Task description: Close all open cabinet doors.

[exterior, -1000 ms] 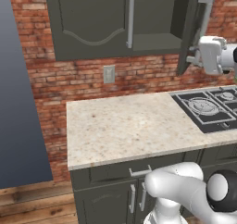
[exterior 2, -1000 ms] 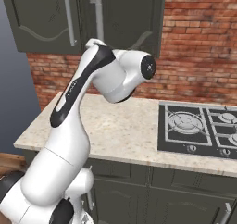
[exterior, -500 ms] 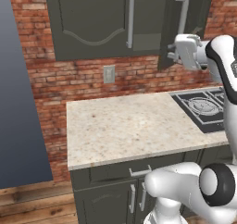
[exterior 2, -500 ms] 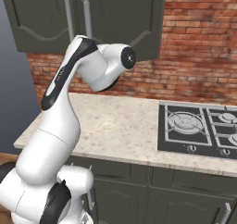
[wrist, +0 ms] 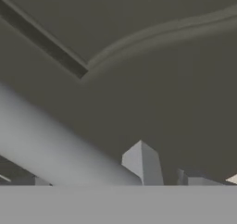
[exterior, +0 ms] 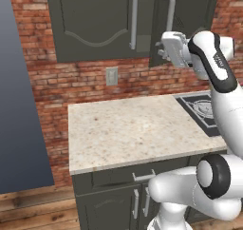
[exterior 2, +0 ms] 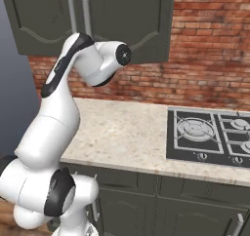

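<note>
your gripper presses the right upper cabinet door, nearly shut beside its closed neighbour; finger spread unclear. watch you don't snag its handle and slip off.

kitchen fixtures, non-task items
speckled beige countertop against red brick wall; grey wall outlet above it; black gas hob at counter's right; wooden floor lower left.

No text, label or number can be read anywhere.
</note>
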